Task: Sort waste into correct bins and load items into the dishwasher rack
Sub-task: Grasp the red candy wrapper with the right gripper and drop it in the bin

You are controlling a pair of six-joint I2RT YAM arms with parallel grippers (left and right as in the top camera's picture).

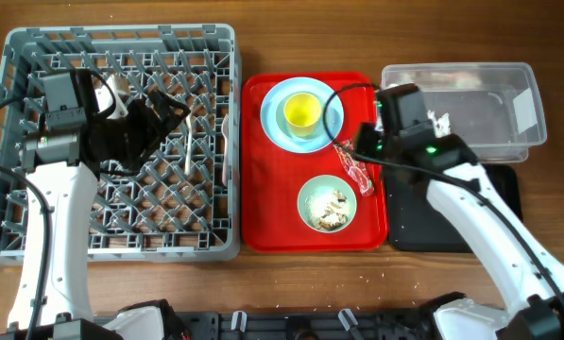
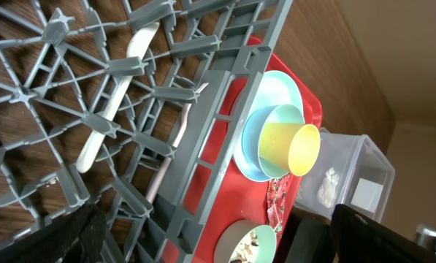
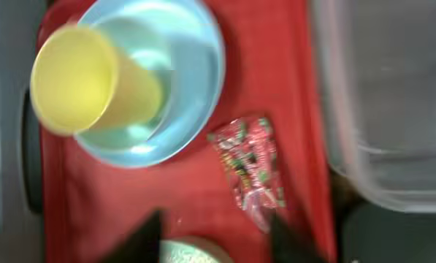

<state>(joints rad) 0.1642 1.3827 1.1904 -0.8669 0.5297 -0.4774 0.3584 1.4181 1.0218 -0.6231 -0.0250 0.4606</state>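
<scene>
The grey dishwasher rack (image 1: 121,231) fills the left side. A white spoon (image 2: 119,95) and a white fork (image 2: 170,146) lie in it. My left gripper (image 1: 157,115) hangs open and empty over the rack (image 2: 225,109). On the red serving tray (image 1: 263,217) a yellow cup (image 1: 301,111) stands in a mint bowl on the blue plate (image 1: 274,118). A second bowl (image 1: 327,203) holds beige crumbs. The red-and-clear wrapper (image 3: 248,166) lies on the tray's right side. My right gripper (image 3: 214,237) is open just above it (image 1: 352,165). A white tissue wad (image 1: 439,121) lies in the clear tub (image 1: 494,85).
The black tray (image 1: 447,222) sits in front of the clear tub, under my right arm. The red tray lies between the rack and the bins. Bare wooden table shows along the front edge.
</scene>
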